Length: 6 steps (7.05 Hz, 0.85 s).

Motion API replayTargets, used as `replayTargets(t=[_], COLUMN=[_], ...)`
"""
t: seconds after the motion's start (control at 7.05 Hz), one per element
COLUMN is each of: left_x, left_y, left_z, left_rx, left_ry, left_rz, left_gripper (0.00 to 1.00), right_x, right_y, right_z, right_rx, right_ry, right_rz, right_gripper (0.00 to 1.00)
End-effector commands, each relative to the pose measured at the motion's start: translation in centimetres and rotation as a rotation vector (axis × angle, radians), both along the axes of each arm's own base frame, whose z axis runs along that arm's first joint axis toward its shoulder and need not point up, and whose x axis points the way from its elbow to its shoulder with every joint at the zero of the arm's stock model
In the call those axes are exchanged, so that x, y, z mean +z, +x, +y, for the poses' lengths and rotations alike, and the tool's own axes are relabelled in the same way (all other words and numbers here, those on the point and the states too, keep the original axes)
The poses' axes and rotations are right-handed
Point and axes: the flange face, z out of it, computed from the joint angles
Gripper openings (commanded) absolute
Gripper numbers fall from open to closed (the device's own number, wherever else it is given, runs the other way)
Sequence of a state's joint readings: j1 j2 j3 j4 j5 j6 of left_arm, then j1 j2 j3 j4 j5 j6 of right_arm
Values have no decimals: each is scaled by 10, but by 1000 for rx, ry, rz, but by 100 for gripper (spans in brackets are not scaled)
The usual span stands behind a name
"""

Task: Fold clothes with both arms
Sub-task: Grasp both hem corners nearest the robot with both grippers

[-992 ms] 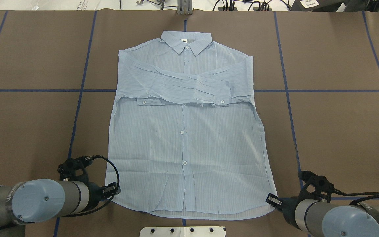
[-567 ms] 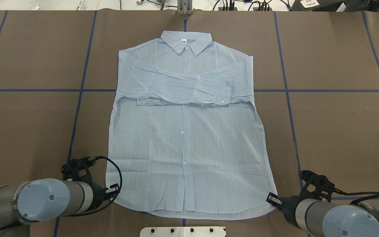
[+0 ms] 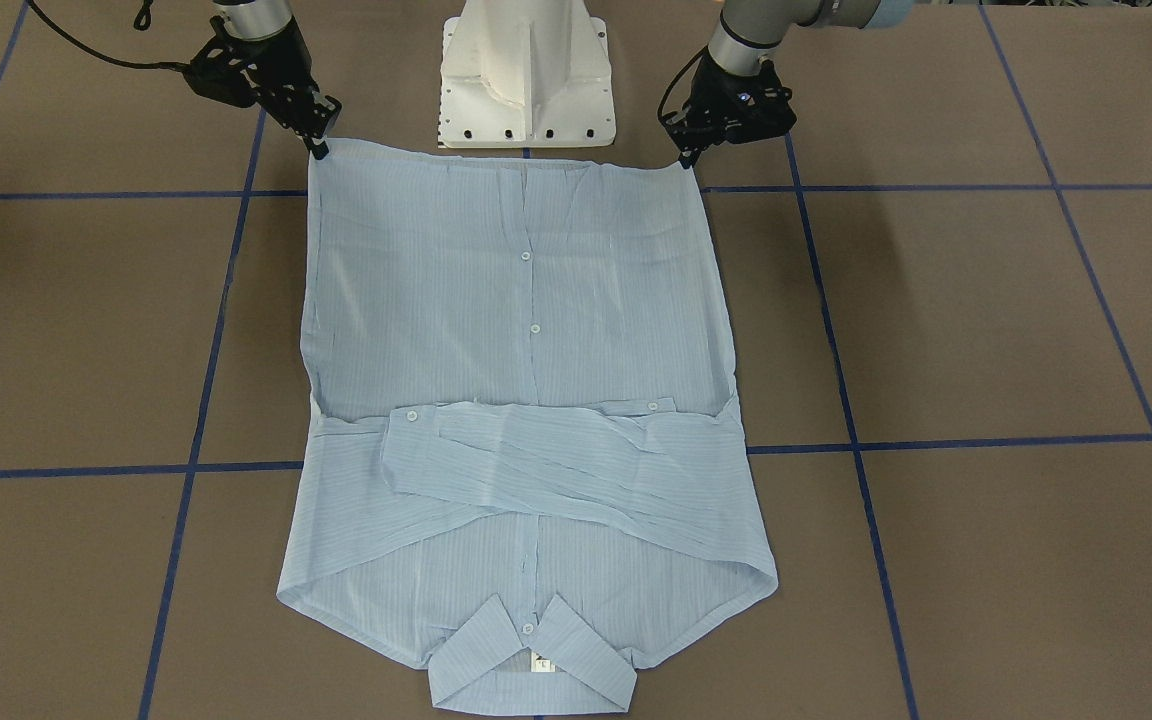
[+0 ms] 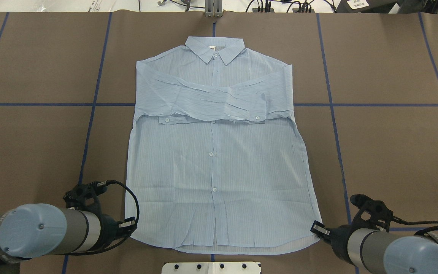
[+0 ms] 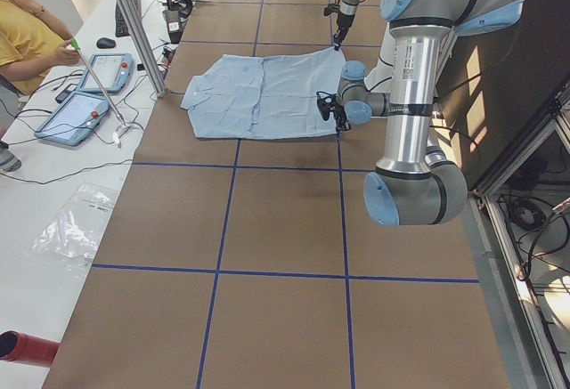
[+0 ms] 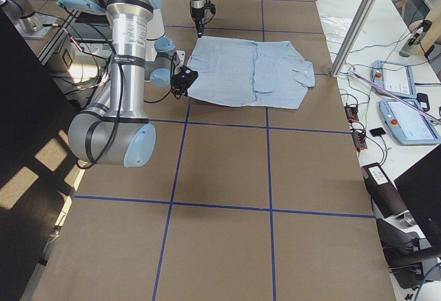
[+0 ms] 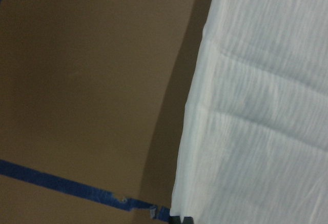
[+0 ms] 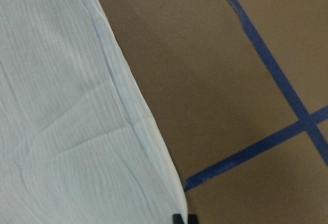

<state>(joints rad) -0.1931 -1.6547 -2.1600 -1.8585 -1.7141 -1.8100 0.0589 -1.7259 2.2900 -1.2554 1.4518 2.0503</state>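
The light-blue striped shirt point(image 4: 215, 163) lies flat and front up on the brown table, with its collar point(image 4: 216, 49) at the far side and both sleeves folded across the chest. My left gripper point(image 4: 127, 224) is shut on the hem's left corner. My right gripper point(image 4: 318, 229) is shut on the hem's right corner. The front-facing view shows the left gripper point(image 3: 686, 155) and the right gripper point(image 3: 319, 148) at the shirt's point(image 3: 526, 330) two hem corners. Each wrist view shows a shirt edge point(image 7: 266, 106) point(image 8: 61, 121) held just above the table, with a shadow beside it.
The white pedestal base point(image 3: 526, 70) stands just behind the hem, between the arms. Blue tape lines point(image 4: 93, 104) cross the brown table. A metal post point(image 4: 213, 9) stands at the far edge. Tablets point(image 6: 400, 80) and cables lie on the operators' side table.
My left gripper has drawn back slightly toward the robot, and the shirt's lower left edge has shifted a little inward. My right gripper has barely moved.
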Motion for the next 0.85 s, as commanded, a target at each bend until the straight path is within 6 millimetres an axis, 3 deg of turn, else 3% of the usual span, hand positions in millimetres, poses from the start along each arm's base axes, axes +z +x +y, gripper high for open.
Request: replayTargets(t=[0.0, 0.14, 0.43, 0.57, 0.71], left_x=[-44, -58, -66, -72, -72], left_y=[-44, -55, -82, -92, -85], left_z=[4, -11, -65, -105, -144], left_rx=[-27, -63, -128, -152, -163], left_ry=[-40, -31, 18, 120, 109], left_rz=[83, 116, 133, 125, 86], left_gripper=[0, 0, 0, 0, 0], right_x=[-20, -30, -44, -45, -53], right_y=[27, 35, 50, 53, 54], right_z=[-6, -18, -60, -80, -114], right_rx=[39, 104, 212, 254, 253], right_ry=[7, 44, 59, 64, 76], right_rz=[-39, -58, -89, -91, -64], right_gripper=[0, 0, 0, 0, 0])
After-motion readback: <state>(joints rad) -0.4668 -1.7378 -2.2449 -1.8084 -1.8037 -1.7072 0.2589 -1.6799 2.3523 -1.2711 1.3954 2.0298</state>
